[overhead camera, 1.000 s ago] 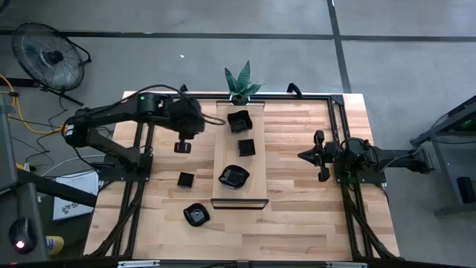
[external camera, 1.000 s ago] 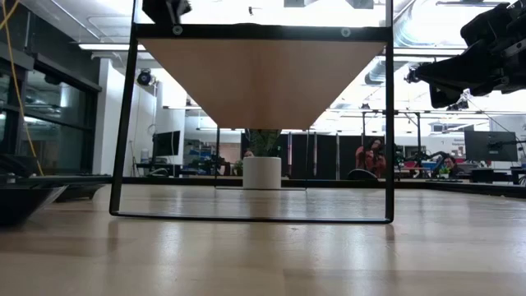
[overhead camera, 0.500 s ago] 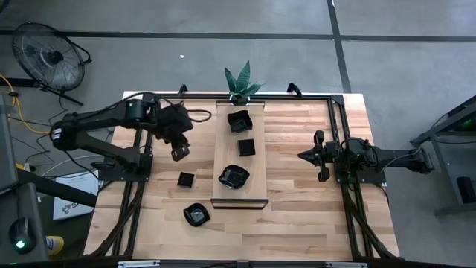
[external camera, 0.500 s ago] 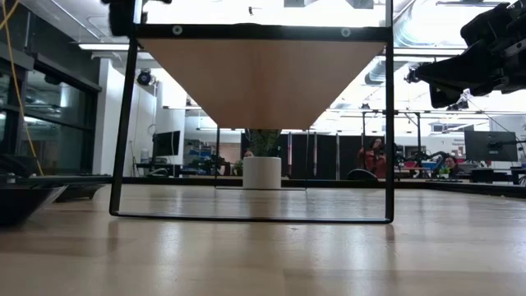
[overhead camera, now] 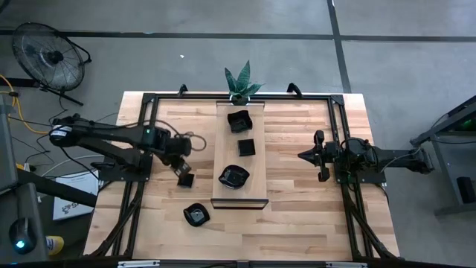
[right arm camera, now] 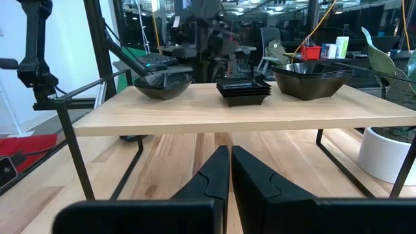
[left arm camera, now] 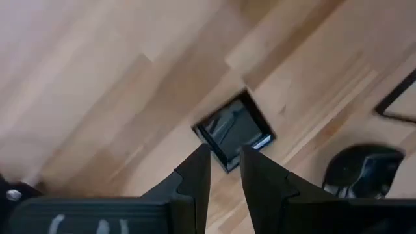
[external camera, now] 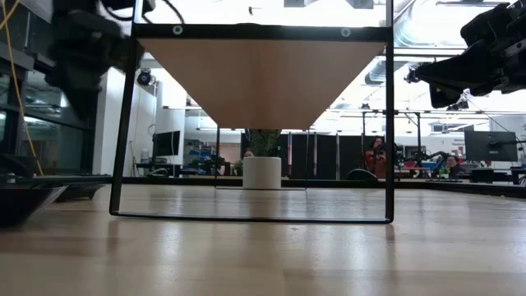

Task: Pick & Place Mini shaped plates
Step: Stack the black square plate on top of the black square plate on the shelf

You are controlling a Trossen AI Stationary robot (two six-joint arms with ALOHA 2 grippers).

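The table [overhead camera: 297, 223] carries a raised pale board [overhead camera: 239, 199] down its middle, with 3 black plates on it: a stack at 12 o'clock [overhead camera: 239, 120], a small square one at the centre [overhead camera: 246, 147], and a wavy one toward 6 [overhead camera: 233, 177]. On the bare wood at the board's 9 o'clock side lie 2 more: a small square plate [overhead camera: 186, 179] and, further toward 7, a round wavy one [overhead camera: 196, 215].

The left arm reaches in from 9 o'clock, and the left gripper [overhead camera: 181, 168] hangs right at the square plate, which sits just off its tips toward 5 o'clock. In the wrist view that plate [left arm camera: 234, 129] lies straight ahead of the 2 dark fingers [left arm camera: 195, 172], turned so a corner points at them, not a flat side. The fingers stand a narrow gap apart with nothing between them, and that slot lines up with the plate's near rim. My guess is the pinch has to land on that rim, so the corner-on angle is what matters.

The right gripper [overhead camera: 320, 156] waits at 3 o'clock, well apart from every plate, fingers pressed together and empty
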